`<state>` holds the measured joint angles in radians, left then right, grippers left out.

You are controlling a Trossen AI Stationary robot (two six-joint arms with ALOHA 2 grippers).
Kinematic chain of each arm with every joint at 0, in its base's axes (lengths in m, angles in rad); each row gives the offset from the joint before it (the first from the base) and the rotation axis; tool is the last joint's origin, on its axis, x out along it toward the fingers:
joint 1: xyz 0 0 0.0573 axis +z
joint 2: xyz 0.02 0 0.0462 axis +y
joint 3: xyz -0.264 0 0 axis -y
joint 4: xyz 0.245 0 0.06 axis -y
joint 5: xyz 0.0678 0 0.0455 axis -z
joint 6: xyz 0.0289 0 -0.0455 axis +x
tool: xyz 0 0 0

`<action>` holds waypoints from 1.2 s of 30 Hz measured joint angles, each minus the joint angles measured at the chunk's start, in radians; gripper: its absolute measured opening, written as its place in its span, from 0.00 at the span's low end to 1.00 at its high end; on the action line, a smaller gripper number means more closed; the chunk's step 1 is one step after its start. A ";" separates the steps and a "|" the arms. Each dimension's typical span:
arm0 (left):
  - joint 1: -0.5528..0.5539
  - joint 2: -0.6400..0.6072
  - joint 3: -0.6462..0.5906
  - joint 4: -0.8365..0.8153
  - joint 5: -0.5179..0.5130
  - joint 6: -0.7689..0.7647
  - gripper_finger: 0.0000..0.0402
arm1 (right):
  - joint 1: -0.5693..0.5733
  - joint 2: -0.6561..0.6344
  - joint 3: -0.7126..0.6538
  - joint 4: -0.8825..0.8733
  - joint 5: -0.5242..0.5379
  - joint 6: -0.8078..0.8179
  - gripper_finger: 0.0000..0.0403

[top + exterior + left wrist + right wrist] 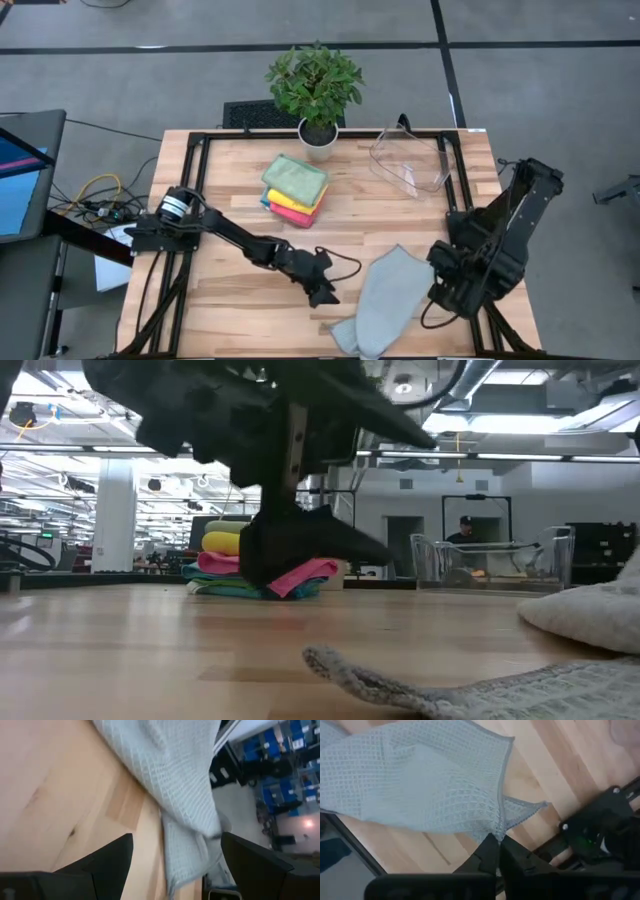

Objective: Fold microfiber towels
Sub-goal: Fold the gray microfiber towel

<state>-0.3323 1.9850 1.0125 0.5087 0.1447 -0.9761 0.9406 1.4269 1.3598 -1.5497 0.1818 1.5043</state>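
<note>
A pale teal microfiber towel (390, 295) lies crumpled and partly doubled over on the table's near edge, one end hanging past it. My left gripper (325, 290) stands open and low over the table just left of the towel, whose edge (172, 820) lies ahead between the fingers. My right gripper (497, 842) points down above the towel's right side, near a loose corner (532, 810). Its fingertips stand together with the towel's edge between them. Several folded towels (295, 185) sit stacked at the table's middle, sage green on top.
A potted plant (318, 95) stands at the far edge. A clear plastic bin (410, 160) lies tipped at the far right. Bare wood lies between the stack and the towel. A laptop (20, 175) sits off the table's left side.
</note>
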 joint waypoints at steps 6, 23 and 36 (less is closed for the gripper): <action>-0.004 0.000 0.059 -0.009 -0.135 0.117 0.73 | 0.005 0.000 -0.022 0.018 0.008 0.021 0.14; 0.103 -0.002 0.207 -0.200 -0.092 0.423 0.73 | 0.051 0.022 -0.044 0.093 0.121 0.154 0.15; 0.031 -0.002 0.206 -0.386 0.109 0.342 0.73 | -0.251 -0.090 -0.387 0.415 0.052 -0.236 0.33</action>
<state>-0.3010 1.9827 1.2182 0.1230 0.2538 -0.6346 0.6896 1.3371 0.9731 -1.1347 0.2341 1.2678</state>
